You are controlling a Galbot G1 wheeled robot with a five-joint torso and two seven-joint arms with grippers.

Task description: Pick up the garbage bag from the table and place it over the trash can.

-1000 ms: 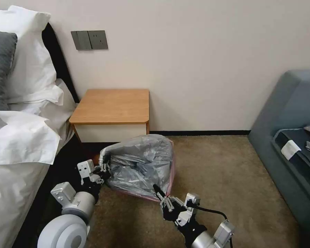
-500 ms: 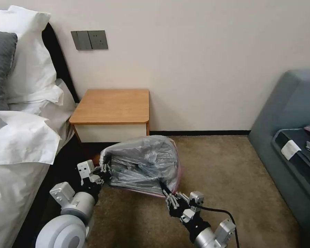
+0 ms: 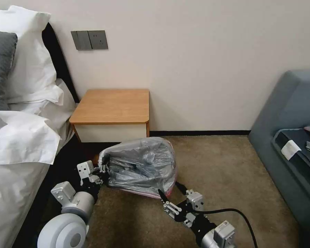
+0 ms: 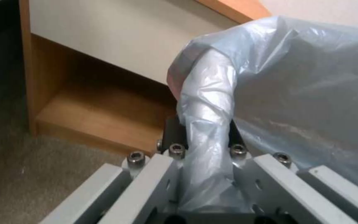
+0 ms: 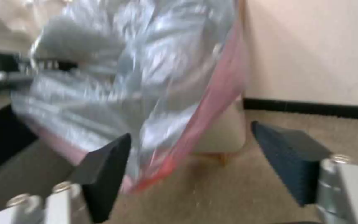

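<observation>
**Bag pinched on the left, free on the right**

While you look down from the head camera, the biggest thing you see beside the work is the white-sheeted bed (image 3: 17,144) along the robot's left, with the grey-blue upholstered sofa (image 3: 292,113) on its right. Between them, against the wall, stands the small wooden nightstand with an orange-brown top and white drawer front, the table (image 3: 112,106); its low shelf (image 4: 100,121) shows in the left wrist view. Held up above the brown carpet (image 3: 230,165) just in front of the table you find the thin, crinkly, translucent grey plastic garbage bag with a pinkish-red rim (image 3: 141,165), spread open with its hollow inside showing. Its red edge (image 5: 212,102) hangs down toward the floor, and in the right wrist view a cream-beige wall of the trash can (image 5: 224,130) shows just behind that edge.

Your left gripper (image 3: 101,168) sits at the bag's left end, clamped on a twisted rope of the plastic (image 4: 206,130). Your right gripper (image 3: 170,191) is at the bag's near right corner, its two dark pads (image 5: 104,161) spread wide, one just in front of the film, holding nothing.
</observation>
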